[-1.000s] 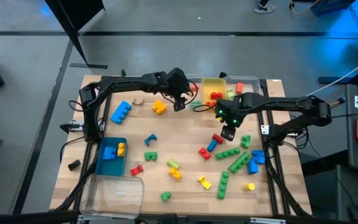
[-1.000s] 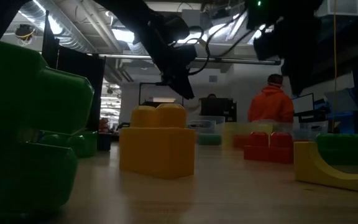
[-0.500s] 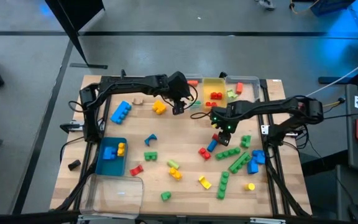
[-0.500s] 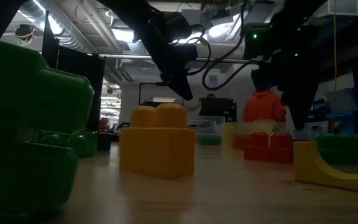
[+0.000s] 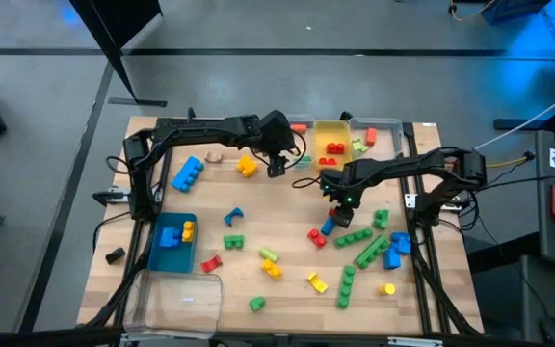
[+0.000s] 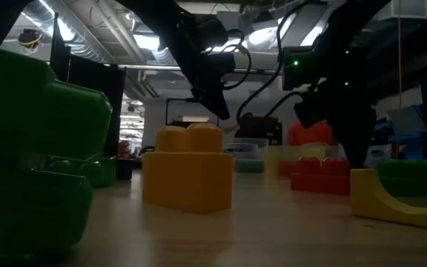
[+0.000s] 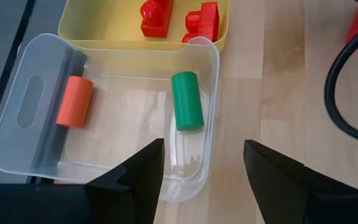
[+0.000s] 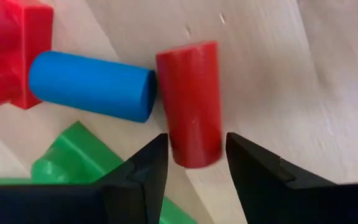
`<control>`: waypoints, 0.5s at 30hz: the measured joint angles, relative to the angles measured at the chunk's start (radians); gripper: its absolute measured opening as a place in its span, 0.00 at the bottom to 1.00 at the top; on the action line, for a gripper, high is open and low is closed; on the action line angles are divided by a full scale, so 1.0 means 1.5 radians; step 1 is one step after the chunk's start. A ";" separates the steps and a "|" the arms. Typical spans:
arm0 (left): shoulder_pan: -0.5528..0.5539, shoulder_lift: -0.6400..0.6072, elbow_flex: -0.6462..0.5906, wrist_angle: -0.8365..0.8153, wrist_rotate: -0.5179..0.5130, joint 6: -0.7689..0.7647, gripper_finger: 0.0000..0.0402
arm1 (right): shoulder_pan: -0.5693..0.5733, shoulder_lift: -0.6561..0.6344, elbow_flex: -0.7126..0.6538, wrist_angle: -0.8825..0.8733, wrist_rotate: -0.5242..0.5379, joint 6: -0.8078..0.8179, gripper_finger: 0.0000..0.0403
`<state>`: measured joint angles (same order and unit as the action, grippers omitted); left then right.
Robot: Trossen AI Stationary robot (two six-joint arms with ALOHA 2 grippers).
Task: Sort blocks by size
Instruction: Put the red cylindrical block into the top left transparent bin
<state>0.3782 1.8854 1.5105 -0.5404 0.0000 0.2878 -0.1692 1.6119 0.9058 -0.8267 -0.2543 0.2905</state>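
Right gripper (image 8: 191,163) is black, with a red cylinder (image 8: 189,102) between its fingers and a blue cylinder (image 8: 92,86) just beside. Tabletop (image 8: 272,68) is pale wood grain.

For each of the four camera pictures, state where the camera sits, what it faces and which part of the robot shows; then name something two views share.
High view: above the table, looking straight down; both arms show.
Low view: at table-top height, looking level into the room; both arms hang in from above.
Left wrist view: on the left arm, facing the clear bin; the left gripper open.
Right wrist view: on the right arm, facing the red cylinder; the right gripper open around it.
Shared: the high view also shows the red cylinder.
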 joint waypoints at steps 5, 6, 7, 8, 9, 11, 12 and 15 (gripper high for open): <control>0.000 0.000 0.000 0.000 0.000 0.000 0.51 | 0.000 0.023 0.000 0.017 0.005 -0.003 0.41; 0.000 0.000 0.000 0.000 0.000 0.000 0.51 | 0.000 0.028 0.000 0.018 0.009 -0.006 0.41; 0.000 0.000 0.000 0.000 0.000 0.000 0.51 | 0.000 0.033 0.000 0.020 0.012 -0.006 0.41; 0.000 0.000 0.000 0.000 0.000 0.000 0.51 | 0.000 0.039 0.000 0.021 0.017 -0.007 0.41; 0.000 0.000 0.000 0.000 0.000 0.000 0.51 | 0.000 0.043 0.000 0.021 0.022 -0.006 0.41; 0.000 0.000 0.000 0.000 0.000 0.000 0.51 | 0.000 0.049 0.002 0.021 0.025 -0.007 0.41; 0.000 0.000 0.000 0.000 0.000 0.000 0.51 | 0.000 0.050 0.002 0.021 0.025 -0.007 0.40; -0.001 -0.003 0.000 -0.004 0.000 0.000 0.51 | 0.000 0.052 0.002 0.022 0.024 -0.007 0.37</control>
<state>0.3771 1.8810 1.5105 -0.5459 -0.0002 0.2878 -0.1696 1.6894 0.9089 -0.7940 -0.2189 0.2806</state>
